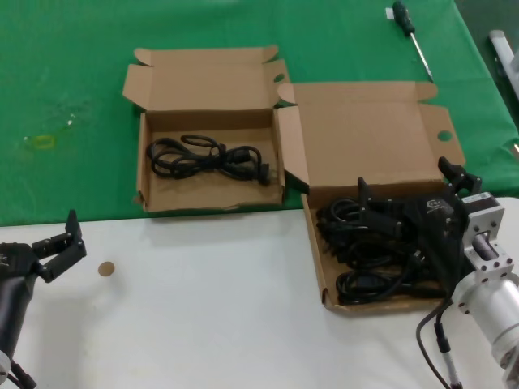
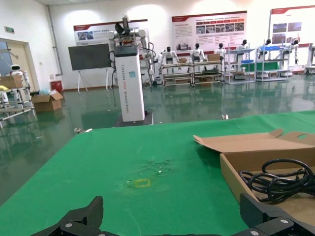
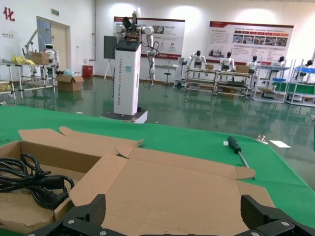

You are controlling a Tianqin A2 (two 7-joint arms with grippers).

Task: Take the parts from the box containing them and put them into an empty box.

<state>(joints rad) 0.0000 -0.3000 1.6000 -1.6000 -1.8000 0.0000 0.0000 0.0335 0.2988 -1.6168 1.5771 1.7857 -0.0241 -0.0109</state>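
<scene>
On the table (image 1: pixel 227 308), whose far half is covered in green cloth and whose near half is white, two open cardboard boxes sit side by side; the smaller box (image 1: pixel 209 130) lies on the green, toward the robot's left, with one black power cord (image 1: pixel 207 158) coiled on its floor, and that cord also shows in both wrist views (image 2: pixel 280 181) (image 3: pixel 32 182); the wider box (image 1: pixel 381 194) lies to the right of it, just beside it, its tray reaching onto the white part and its broad lid (image 3: pixel 172 191) folded back flat; inside its tray lies a dark heap of power cords (image 1: pixel 369 255), tangled so that single bundles are hard to tell apart; the right gripper (image 1: pixel 405 190) hangs over that tray, near its back wall, its jaws spread wide with nothing between them; whether a fingertip touches the cords cannot be told; the left gripper (image 1: pixel 71 239) hangs well above the white part, at the robot's left and well apart from both boxes, its jaws open and empty; near it a small round brown disc (image 1: pixel 106 268) lies on the white surface; a green-handled screwdriver (image 1: pixel 411 36) lies on the green cloth beyond the wider box, apart from it.
</scene>
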